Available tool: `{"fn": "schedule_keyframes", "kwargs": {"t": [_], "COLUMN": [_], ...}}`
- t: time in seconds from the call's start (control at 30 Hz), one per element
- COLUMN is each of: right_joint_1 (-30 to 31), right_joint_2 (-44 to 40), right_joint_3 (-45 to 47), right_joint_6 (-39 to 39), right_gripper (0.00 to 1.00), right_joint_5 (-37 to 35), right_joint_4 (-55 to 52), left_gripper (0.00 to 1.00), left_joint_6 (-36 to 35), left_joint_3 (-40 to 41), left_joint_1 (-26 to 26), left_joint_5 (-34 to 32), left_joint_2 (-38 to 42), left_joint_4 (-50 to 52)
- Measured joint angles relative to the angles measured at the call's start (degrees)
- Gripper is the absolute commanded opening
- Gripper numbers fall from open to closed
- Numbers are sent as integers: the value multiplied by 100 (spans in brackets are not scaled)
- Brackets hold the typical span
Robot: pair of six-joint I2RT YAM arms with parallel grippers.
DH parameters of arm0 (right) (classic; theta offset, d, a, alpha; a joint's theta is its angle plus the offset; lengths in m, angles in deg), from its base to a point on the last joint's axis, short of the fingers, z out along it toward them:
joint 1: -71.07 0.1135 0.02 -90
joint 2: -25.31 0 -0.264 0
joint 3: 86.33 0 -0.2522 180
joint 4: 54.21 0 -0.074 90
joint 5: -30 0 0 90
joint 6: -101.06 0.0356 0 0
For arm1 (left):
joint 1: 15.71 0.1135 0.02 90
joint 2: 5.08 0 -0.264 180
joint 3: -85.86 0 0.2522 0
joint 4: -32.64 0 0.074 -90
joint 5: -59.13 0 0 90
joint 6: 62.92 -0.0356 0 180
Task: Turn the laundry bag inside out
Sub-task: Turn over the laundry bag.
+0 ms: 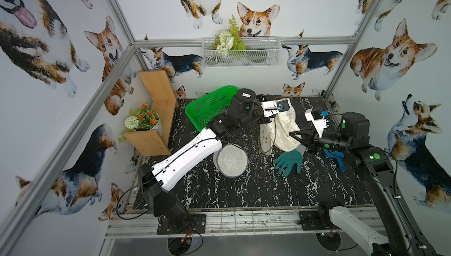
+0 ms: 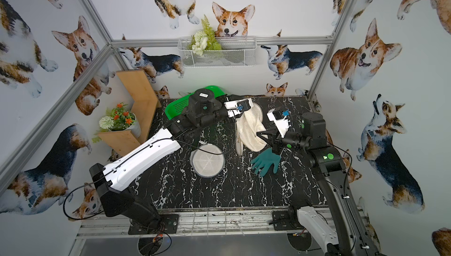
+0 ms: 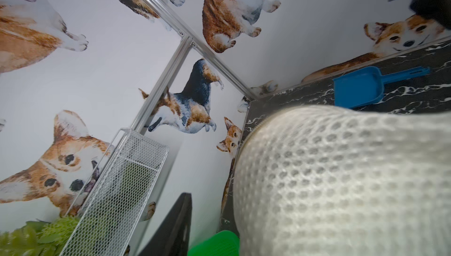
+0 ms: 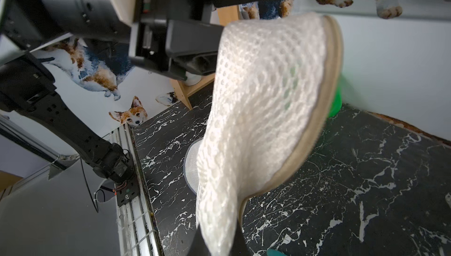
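Note:
The laundry bag (image 1: 280, 130) (image 2: 251, 130) is white mesh with a tan rim and hangs above the black marble table between my two grippers. My left gripper (image 1: 268, 120) (image 2: 234, 120) reaches into its upper part from the left. Its jaws stand apart: one black finger (image 3: 175, 225) is bare with a gap beside it, and the mesh (image 3: 341, 181) drapes over and hides the other. My right gripper (image 1: 292, 134) (image 2: 259, 134) is shut on the bag's lower right fold, and the mesh (image 4: 256, 108) runs down into its jaws.
A round white mesh disc (image 1: 231, 161) lies on the table under the left arm. A teal glove (image 1: 289, 161) lies below the bag and a blue scoop (image 1: 334, 156) under the right arm. A green basket (image 1: 207, 106) and a wooden shelf with flowers (image 1: 151, 120) stand at the back left.

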Motion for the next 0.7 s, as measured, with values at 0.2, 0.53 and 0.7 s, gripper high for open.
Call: {"fn": "schedule_keyframes", "kwargs": {"t": [0.2,0.53,0.7], "right_joint_1": [9,37,48], "right_joint_2": [-168,-361,-492], "right_joint_3": [4,-39,133], "right_joint_6": [-343,-286,162], "right_gripper": [0,0,0], "right_joint_5": [275,435,463], "right_joint_4": [-120,-107,354], "left_gripper": [60,71,72], "left_joint_6": [437,1071,1370], "left_joint_3": [-994,-1287,-461], "left_joint_1": [470,868,1080], "left_joint_5": [1316,2680,3187], "left_joint_2": [-568,-1078,-776], "left_joint_4": [1178,2142,2072]}}
